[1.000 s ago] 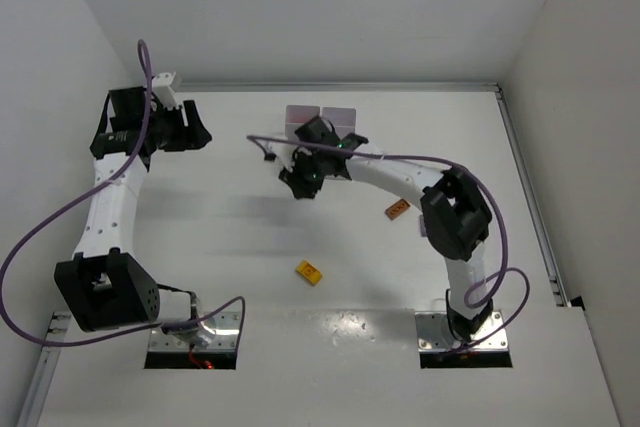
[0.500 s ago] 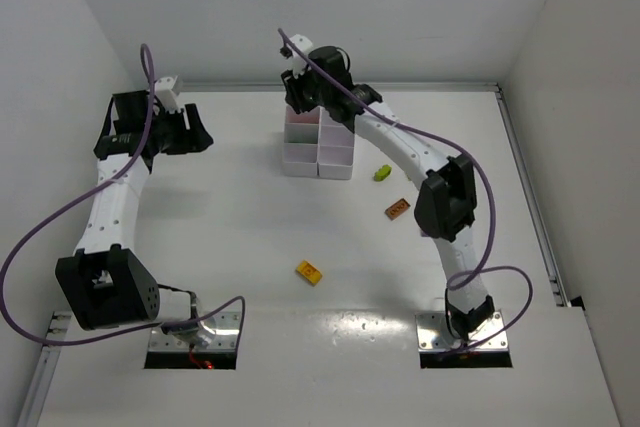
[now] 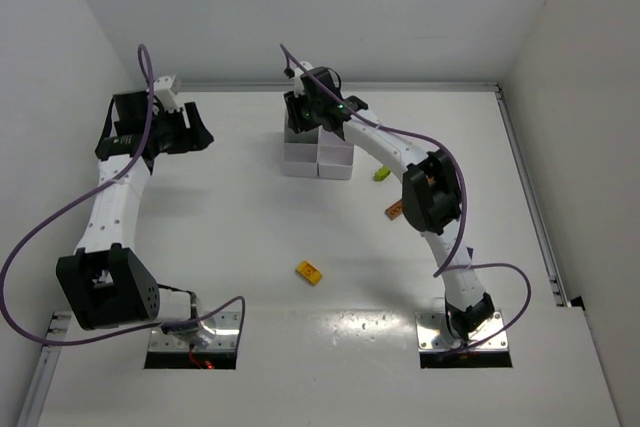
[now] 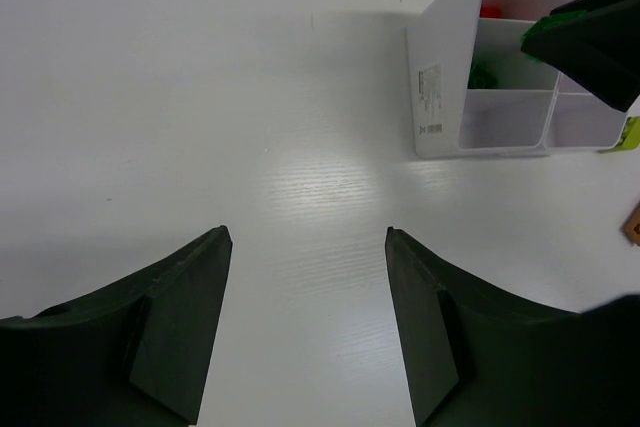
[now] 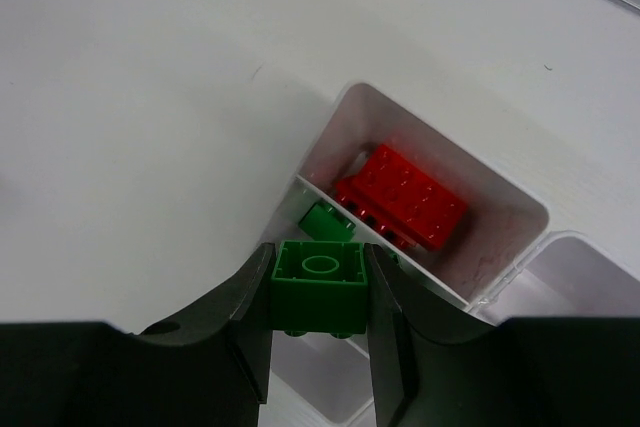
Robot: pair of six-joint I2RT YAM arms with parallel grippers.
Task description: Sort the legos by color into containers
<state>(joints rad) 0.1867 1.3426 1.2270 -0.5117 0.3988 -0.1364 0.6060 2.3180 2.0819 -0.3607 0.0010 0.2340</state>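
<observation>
Lego (image 5: 320, 272), green, is pinched in the right hand (image 5: 320, 292) over the tray (image 4: 435, 87) compartment holding another green brick (image 5: 328, 219), matching colours; left hand (image 4: 307, 237) hangs spread, empty.

The counter (image 3: 230, 227) is plain white, the tray (image 3: 335, 169) translucent white. The red bricks (image 5: 405, 197), a green brick (image 5: 320, 282) and a second green brick (image 5: 328, 219) are glossy. There is a yellow brick (image 3: 309, 272), an orange brick (image 3: 394, 211) and a lime brick (image 3: 382, 173). Purple cables (image 3: 40, 237) run along white arms (image 3: 110, 207).

Glossy green plastic brick (image 5: 320, 287), translucent white plastic tray (image 4: 440, 77), matt black fingers (image 5: 250, 322)
</observation>
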